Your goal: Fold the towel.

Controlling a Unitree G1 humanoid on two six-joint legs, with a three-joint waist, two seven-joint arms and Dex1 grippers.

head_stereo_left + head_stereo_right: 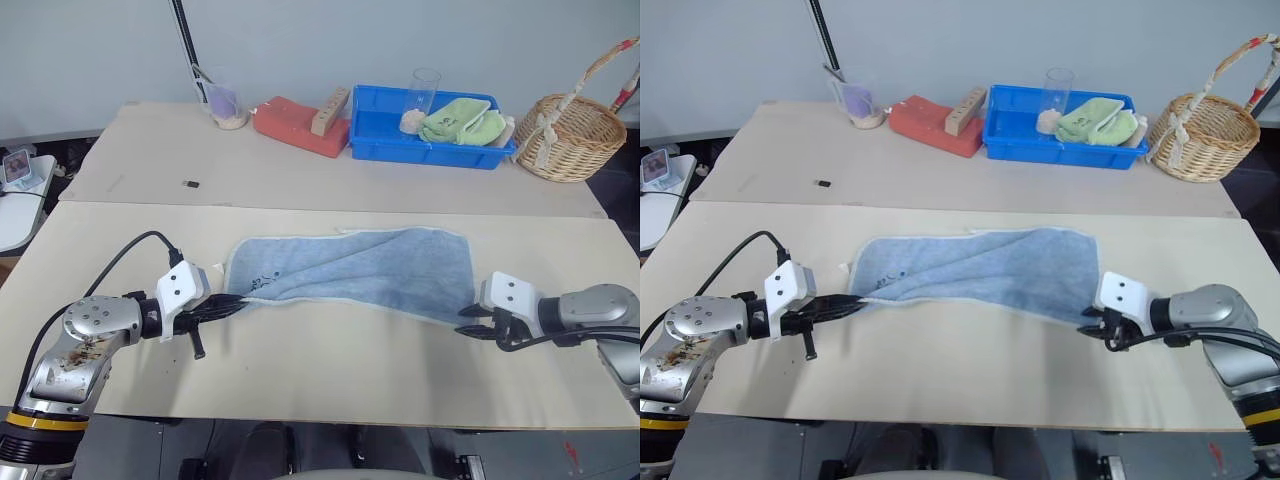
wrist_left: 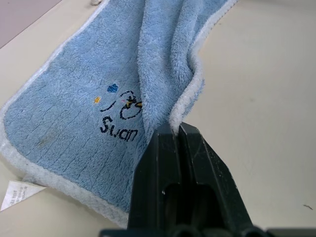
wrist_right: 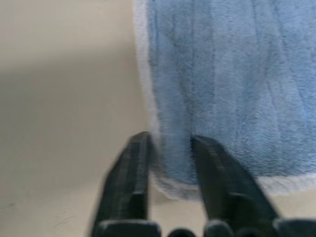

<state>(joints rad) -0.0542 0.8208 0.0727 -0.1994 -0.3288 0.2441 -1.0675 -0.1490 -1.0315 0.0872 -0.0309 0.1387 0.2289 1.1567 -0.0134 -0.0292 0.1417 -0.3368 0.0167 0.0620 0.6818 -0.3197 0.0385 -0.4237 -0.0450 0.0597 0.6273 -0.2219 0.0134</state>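
Note:
The light blue towel [image 1: 360, 270] lies stretched sideways on the near table, bunched into folds along its front. My left gripper [image 1: 235, 300] is shut on the whitish hem at the towel's left end. The left wrist view shows its fingers [image 2: 197, 163] pressed together on that hem, beside the "Swan" embroidery [image 2: 118, 129] and a small white tag [image 2: 17, 191]. My right gripper [image 1: 468, 328] is at the towel's right front corner. In the right wrist view its two fingers [image 3: 131, 168] stand on either side of that corner [image 3: 173, 173], still closing in on the cloth.
On the far table stand a blue bin [image 1: 375, 140] holding a lime-green cloth [image 1: 462, 122] and a glass [image 1: 422, 92], a red block [image 1: 295, 128] with a wooden piece [image 1: 330, 110], a cup [image 1: 225, 102] and a wicker basket [image 1: 575, 138]. A small dark item [image 1: 190, 184] lies there too.

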